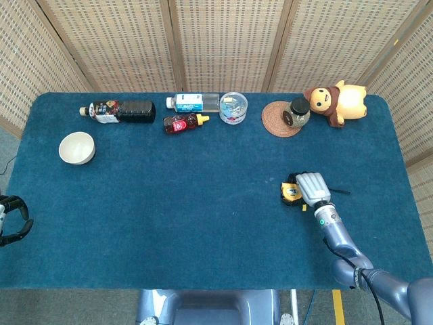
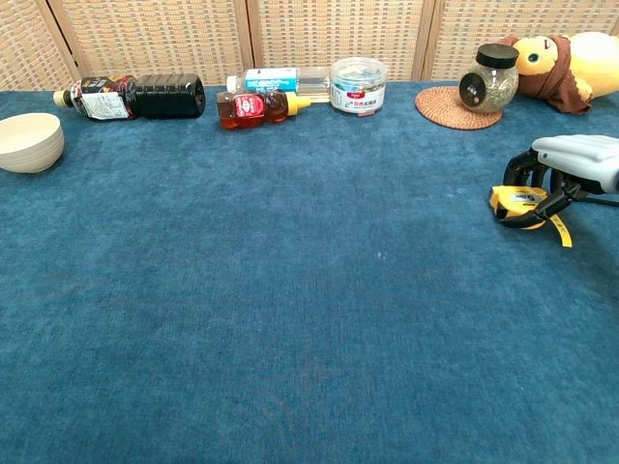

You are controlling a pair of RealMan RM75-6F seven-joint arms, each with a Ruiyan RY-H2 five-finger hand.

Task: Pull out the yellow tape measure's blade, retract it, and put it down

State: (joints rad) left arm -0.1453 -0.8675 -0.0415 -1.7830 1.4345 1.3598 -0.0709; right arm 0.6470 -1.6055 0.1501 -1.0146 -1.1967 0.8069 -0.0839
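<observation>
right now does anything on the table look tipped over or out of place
Three bottles along the far edge lie on their sides: the dark bottle, the red bottle and the clear bottle. A short yellow strip pokes out of the tape measure under the right hand.

Bright even overhead light, soft faint shadows, no glare; both views sharp, undistorted.

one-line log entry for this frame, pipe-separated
stage: grasping | right hand: fingers curled over yellow tape measure on table | blade tip out | left hand: idle at table edge
</observation>
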